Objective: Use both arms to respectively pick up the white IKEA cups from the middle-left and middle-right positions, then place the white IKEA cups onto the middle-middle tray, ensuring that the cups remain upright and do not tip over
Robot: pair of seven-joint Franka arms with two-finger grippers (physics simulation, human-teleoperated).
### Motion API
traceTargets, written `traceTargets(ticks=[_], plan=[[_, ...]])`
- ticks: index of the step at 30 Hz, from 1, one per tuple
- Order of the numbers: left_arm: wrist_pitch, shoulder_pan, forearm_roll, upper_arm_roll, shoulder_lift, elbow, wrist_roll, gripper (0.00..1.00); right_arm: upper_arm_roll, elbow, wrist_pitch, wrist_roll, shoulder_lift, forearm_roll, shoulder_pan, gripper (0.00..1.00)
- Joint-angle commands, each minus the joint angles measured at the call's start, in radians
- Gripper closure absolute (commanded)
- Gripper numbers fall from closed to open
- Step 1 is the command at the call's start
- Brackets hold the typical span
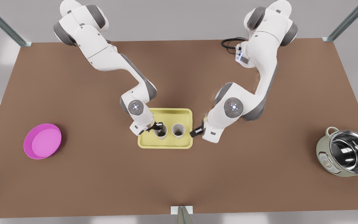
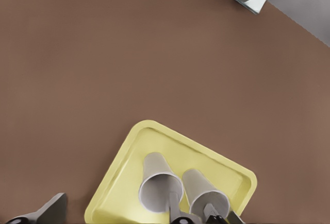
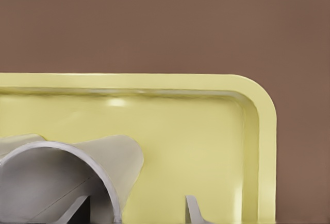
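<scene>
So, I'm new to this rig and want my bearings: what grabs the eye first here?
Two white cups stand upright side by side on the yellow tray at the table's middle. The right hand is at one cup's rim, and the left hand sits open just off the tray's edge. A pink bowl and a steel-lined pot lie far out at the front view's left and right.

Right gripper low, fingers spread; left gripper low, also spread.
</scene>
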Motion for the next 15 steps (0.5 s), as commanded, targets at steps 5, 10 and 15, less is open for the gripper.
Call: traceTargets(ticks=[5,10,15], plan=[[-0.627,0.259,0.170,0.051,-0.301,-0.095,0.970,0.00,0.001,0.000,0.018,0.116,-0.002,0.034,-0.009,0.00],[-0.636,0.294,0.135,0.048,-0.280,-0.095,0.970,0.00,0.001,-0.003,-0.009,0.108,-0.034,0.034,-0.012,0.00],[-0.670,0.297,0.135,0.025,-0.281,-0.092,0.970,0.00,-0.007,0.141,-0.370,-0.125,-0.114,0.029,-0.149,0.00]])
